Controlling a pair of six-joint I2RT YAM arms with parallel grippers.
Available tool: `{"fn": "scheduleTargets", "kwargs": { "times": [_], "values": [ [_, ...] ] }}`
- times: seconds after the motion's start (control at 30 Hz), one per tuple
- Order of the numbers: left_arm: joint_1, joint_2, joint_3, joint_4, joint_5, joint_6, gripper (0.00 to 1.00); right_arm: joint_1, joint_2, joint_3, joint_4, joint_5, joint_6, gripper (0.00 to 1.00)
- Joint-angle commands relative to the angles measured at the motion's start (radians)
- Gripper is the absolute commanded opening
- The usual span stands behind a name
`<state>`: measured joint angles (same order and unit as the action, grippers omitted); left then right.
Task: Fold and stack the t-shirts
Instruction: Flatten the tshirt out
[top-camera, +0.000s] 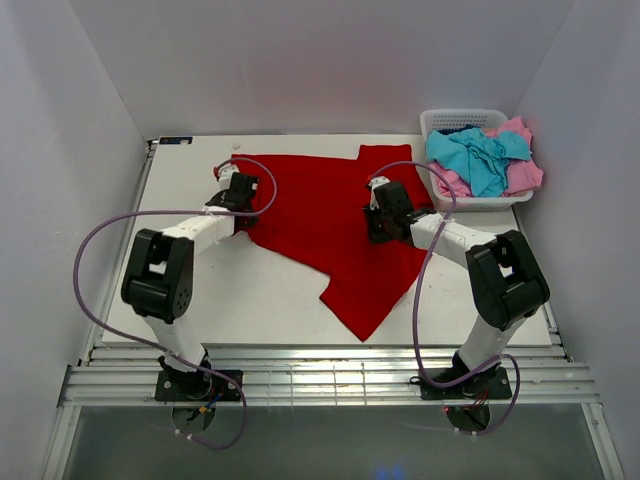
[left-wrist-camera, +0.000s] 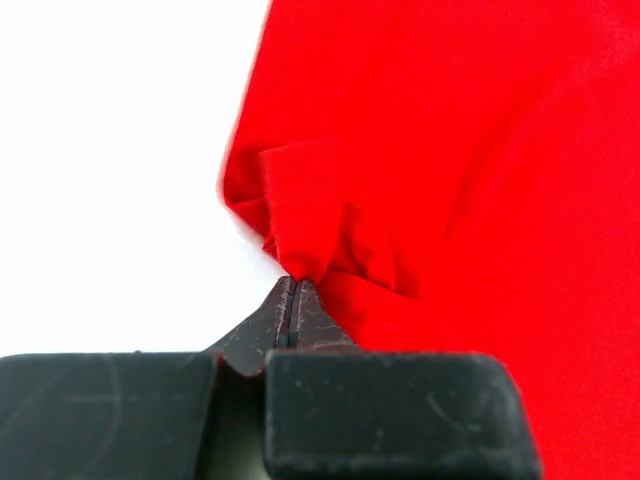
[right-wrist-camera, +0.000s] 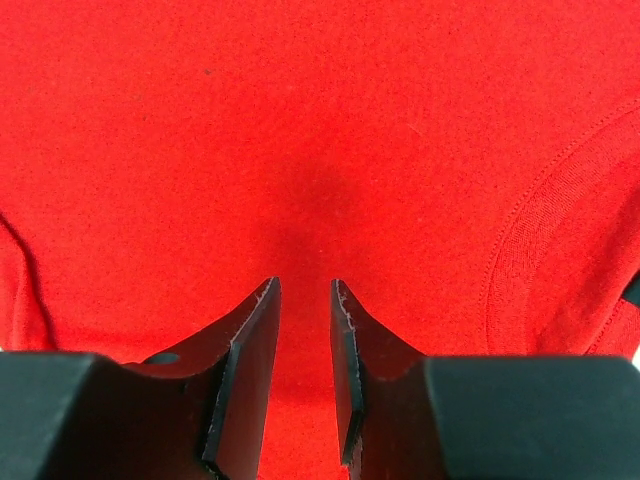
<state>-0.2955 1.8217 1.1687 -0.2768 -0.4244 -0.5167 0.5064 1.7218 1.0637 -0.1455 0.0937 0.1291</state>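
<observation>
Within the left claw (left-wrist-camera: 291, 292), the red t-shirt (left-wrist-camera: 450, 150) bunches, pinched.

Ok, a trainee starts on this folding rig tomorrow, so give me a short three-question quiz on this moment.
1. True or false: the left claw is shut on an edge of the red t-shirt.
2. The right claw is: A) open over the red cloth; B) shut on a towel; C) holding a hanger.
3. Fill in: the turquoise t-shirt and pink t-shirt lie in the white ____.
Key: 1 true; 2 A; 3 basket.
</observation>
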Motion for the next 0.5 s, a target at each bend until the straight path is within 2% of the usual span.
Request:
{"fn": "scheduleTargets", "kwargs": {
  "times": [0.0,0.2,0.47],
  "values": [
    [0.004,-0.192,-0.108,0.004,-0.033,-0.078,0.0,0.006,-0.004,0.004,0.049,-0.026,0.015,0.33],
    [-0.011,-0.378,-0.286,-0.01,-0.057,-0.108,0.0,0.015,-0.008,-0.002,0.058,-0.043,0.018,0.33],
    [-0.011,-0.404,-0.339,-0.102,-0.096,-0.163,0.0,0.029,-0.03,-0.021,0.063,-0.051,0.023,0.33]
  ]
}}
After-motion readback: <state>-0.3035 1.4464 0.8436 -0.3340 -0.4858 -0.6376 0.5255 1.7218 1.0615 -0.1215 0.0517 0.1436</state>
